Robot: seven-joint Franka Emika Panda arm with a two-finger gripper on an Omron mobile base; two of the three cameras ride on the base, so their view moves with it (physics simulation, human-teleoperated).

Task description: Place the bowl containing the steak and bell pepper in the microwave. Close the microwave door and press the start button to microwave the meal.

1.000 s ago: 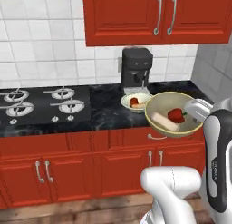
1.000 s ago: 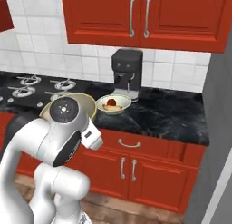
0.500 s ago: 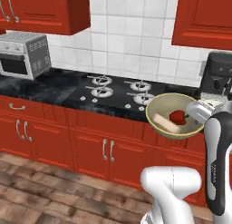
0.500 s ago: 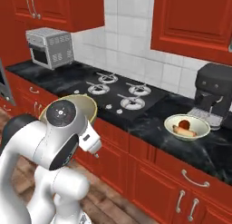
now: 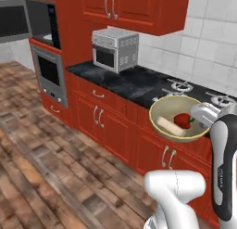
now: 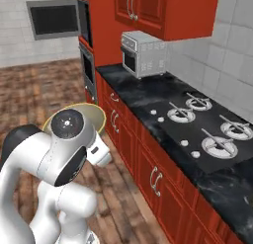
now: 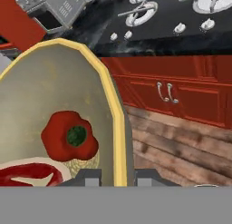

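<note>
Now the microwave (image 5: 44,22) has come into view.

The white arm rises from its base, bends at a dark-jointed elbow and reaches forward with the wrist about level. At its end the gripper (image 7: 118,177) is closed on the rim of the bowl (image 7: 54,87), its two dark fingers (image 7: 92,177) standing one on each side of the yellow wall. The bowl is held out in the air, roughly upright.
</note>
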